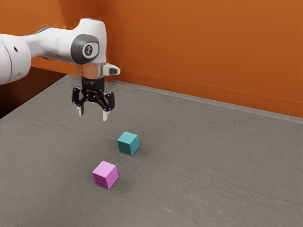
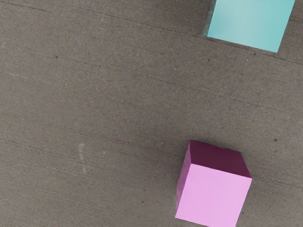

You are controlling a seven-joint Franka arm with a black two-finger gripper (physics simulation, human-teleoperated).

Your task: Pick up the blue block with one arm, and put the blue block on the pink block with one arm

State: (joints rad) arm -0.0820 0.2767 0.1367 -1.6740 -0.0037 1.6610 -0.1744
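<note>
- The claw (image 1: 93, 115) hangs well above the counter (image 1: 213, 165), its fingers spread apart with nothing between them. I take this as a ready stance for coming down over a block.
- The blue block (image 1: 128, 143), teal in shade, rests on the counter below the claw and off toward the exterior view's right, so the claw is not over it. In the wrist view it (image 2: 251, 21) runs partly out of the picture, which fits a hand not centred on it.
- The pink block (image 1: 105, 174) also rests on the counter, lower than the claw and nearer the exterior camera than the blue one. The two are near each other but apart, with bare counter between them.
- Both blocks sit flat and upright but turned at an angle, so the claw will likely need to line its fingers up with two opposite faces of the blue block.
- The pick has not begun. The next move calls for shifting over the blue block, then descending.
- The gap between the blocks looks wide enough for a finger to come down without nudging the pink one.
</note>
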